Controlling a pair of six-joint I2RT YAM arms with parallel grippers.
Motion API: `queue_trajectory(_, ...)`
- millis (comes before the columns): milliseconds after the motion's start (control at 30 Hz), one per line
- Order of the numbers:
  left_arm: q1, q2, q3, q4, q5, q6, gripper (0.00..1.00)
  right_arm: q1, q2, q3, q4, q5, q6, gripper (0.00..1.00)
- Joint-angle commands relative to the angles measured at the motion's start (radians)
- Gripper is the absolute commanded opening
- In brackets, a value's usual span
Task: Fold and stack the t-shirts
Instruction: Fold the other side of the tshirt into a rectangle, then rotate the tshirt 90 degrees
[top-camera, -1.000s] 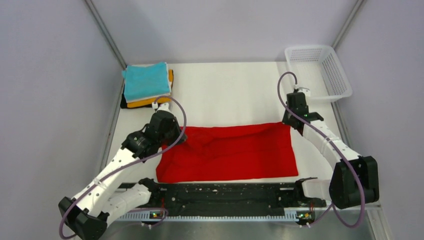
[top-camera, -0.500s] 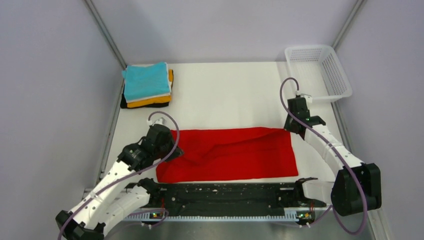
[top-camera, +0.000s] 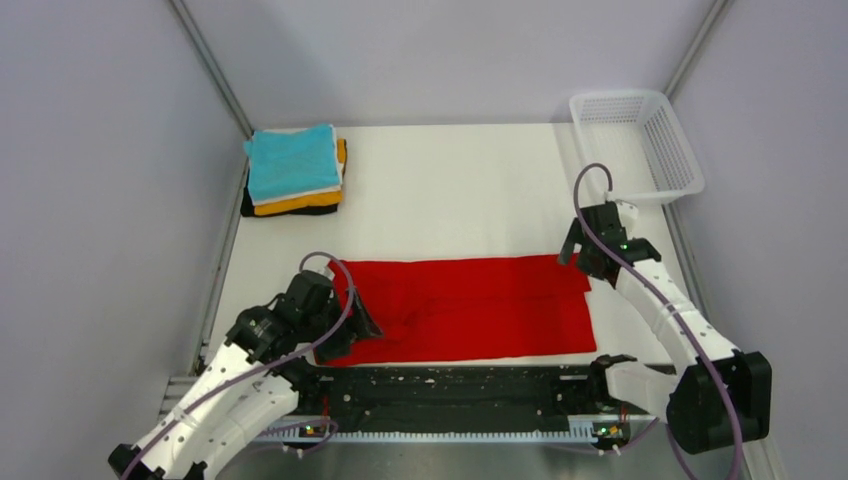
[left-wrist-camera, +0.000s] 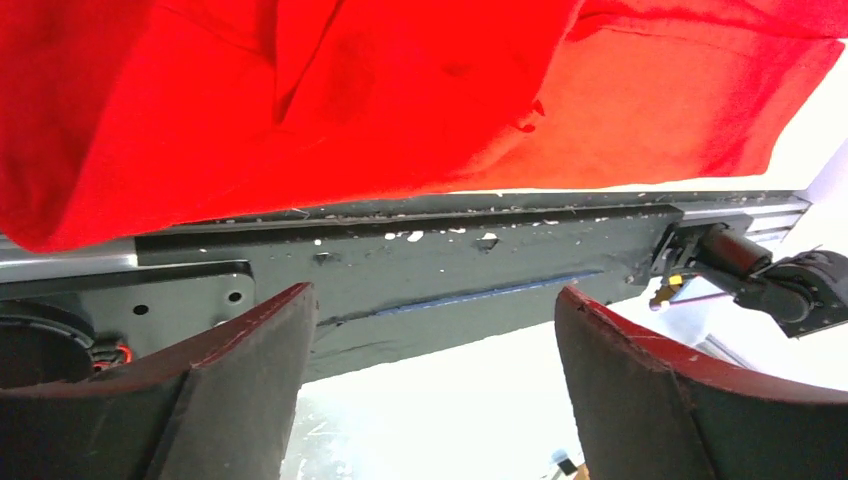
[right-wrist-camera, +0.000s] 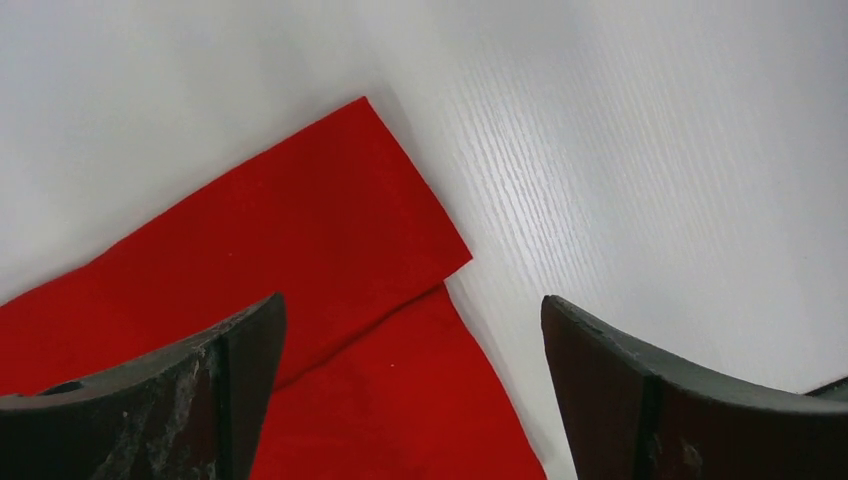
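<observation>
A bright red t-shirt (top-camera: 470, 305) lies flat near the table's front edge, folded lengthwise into a long band with its upper layer ending short of the lower one. My left gripper (top-camera: 352, 325) hovers open over the shirt's left end. In the left wrist view the red cloth (left-wrist-camera: 400, 90) fills the top, and nothing lies between the open gripper (left-wrist-camera: 435, 295). My right gripper (top-camera: 583, 258) is open above the shirt's far right corner (right-wrist-camera: 400, 210), holding nothing (right-wrist-camera: 412, 300). A stack of folded t-shirts (top-camera: 293, 165), turquoise on top, sits at the back left.
A white mesh basket (top-camera: 617, 96) stands at the back right corner. A black rail (top-camera: 450, 385) runs along the table's front edge just below the red shirt. Grey walls close in the table on three sides.
Both grippers carried the shirt's far edge toward the front, then opened and let it go. The red shirt is now a narrower, flatter band. The left arm drew back toward its base.
</observation>
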Motion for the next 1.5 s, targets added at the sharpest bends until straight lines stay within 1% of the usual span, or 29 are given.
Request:
queue_trajectory(0,-0.006,0.028,0.067,0.074,0.009,0.035,0.97,0.009,-0.074,0.035,0.095,-0.145,-0.068,0.96)
queue_trajectory(33,-0.006,0.049,0.072,0.123,-0.005,0.042,0.98,0.009,-0.08,0.027,0.125,-0.194,-0.087,0.97)
queue_trajectory(133,-0.006,0.146,0.061,0.313,-0.007,0.067,0.99,0.009,-0.08,-0.003,0.205,-0.376,-0.129,0.97)
queue_trajectory(200,-0.006,0.245,0.067,0.419,0.003,0.084,0.99,0.01,-0.07,-0.025,0.246,-0.48,-0.134,0.97)
queue_trajectory(233,-0.006,0.296,0.078,0.447,0.009,0.09,0.99,0.009,-0.063,-0.034,0.257,-0.513,-0.133,0.97)
queue_trajectory(367,-0.016,0.484,0.102,0.509,0.078,0.112,0.99,0.01,-0.029,-0.056,0.269,-0.525,-0.134,0.97)
queue_trajectory(500,-0.073,0.567,0.068,0.552,0.117,0.107,0.99,0.009,0.009,-0.075,0.3,-0.545,-0.127,0.97)
queue_trajectory(633,-0.096,0.601,-0.007,0.524,0.054,0.084,0.99,0.008,0.049,-0.104,0.366,-0.585,-0.115,0.97)
queue_trajectory(767,-0.093,0.683,-0.056,0.514,-0.107,0.002,0.99,0.01,0.11,-0.124,0.428,-0.641,-0.102,0.97)
queue_trajectory(933,-0.062,0.779,-0.042,0.735,-0.144,-0.059,0.99,0.019,0.2,-0.142,0.479,-0.686,-0.092,0.97)
queue_trajectory(1000,-0.02,0.85,0.008,0.745,-0.152,-0.055,0.99,0.025,0.213,-0.157,0.482,-0.68,-0.092,0.97)
queue_trajectory(1067,0.027,0.937,0.078,0.719,-0.161,-0.034,0.99,0.026,0.214,-0.181,0.479,-0.673,-0.092,0.97)
queue_trajectory(1133,0.077,1.033,0.16,0.681,-0.21,-0.013,0.99,0.027,0.211,-0.206,0.459,-0.659,-0.086,0.97)
queue_trajectory(1167,0.103,1.074,0.199,0.686,-0.221,-0.009,0.99,0.029,0.209,-0.219,0.445,-0.656,-0.084,0.97)
queue_trajectory(1267,0.179,1.221,0.326,0.751,-0.181,0.004,0.99,0.047,0.174,-0.273,0.407,-0.656,-0.076,0.97)
queue_trajectory(1300,0.193,1.277,0.397,0.751,-0.141,0.011,0.99,0.056,0.154,-0.29,0.389,-0.657,-0.07,0.97)
queue_trajectory(1367,0.198,1.395,0.569,0.719,-0.123,0.029,0.99,0.083,0.101,-0.322,0.356,-0.672,-0.056,0.97)
queue_trajectory(1467,0.195,1.608,0.911,0.62,-0.102,0.042,0.99,0.146,0.025,-0.333,0.289,-0.745,-0.042,0.97)
